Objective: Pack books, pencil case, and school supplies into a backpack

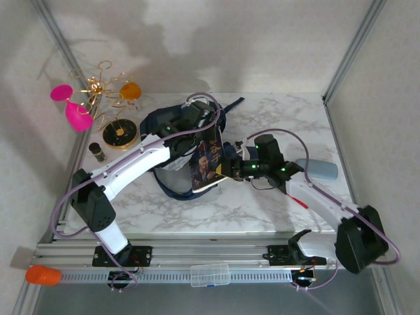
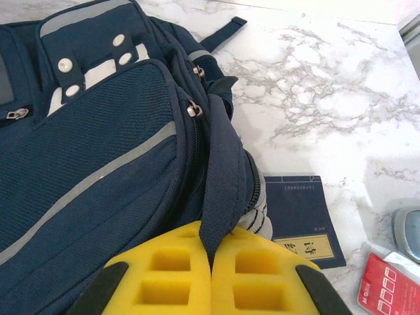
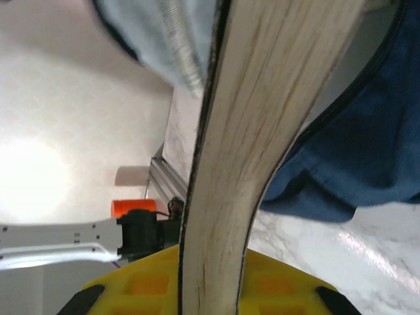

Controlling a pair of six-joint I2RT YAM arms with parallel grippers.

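Two grips at once: my left gripper (image 2: pixel 211 279) is pinched shut on the backpack (image 2: pixel 85 170) by its limp rim, my right gripper (image 3: pixel 210 292) on the edge of the glossy book (image 3: pixel 262 111) upright at the backpack's mouth, thick, bendy, probably slick, best held near its spine.

Navy backpack (image 2: pixel 85 118) with grey stripe, dark pictured book (image 1: pixel 209 161), navy book (image 2: pixel 298 210), red packet (image 2: pixel 387 289)

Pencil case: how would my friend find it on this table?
Look at the marble table, then its right side, beside the right arm. The pencil case lies there, pale grey-blue and oblong. Its rounded ends set it apart from the square-cornered red packet nearby.
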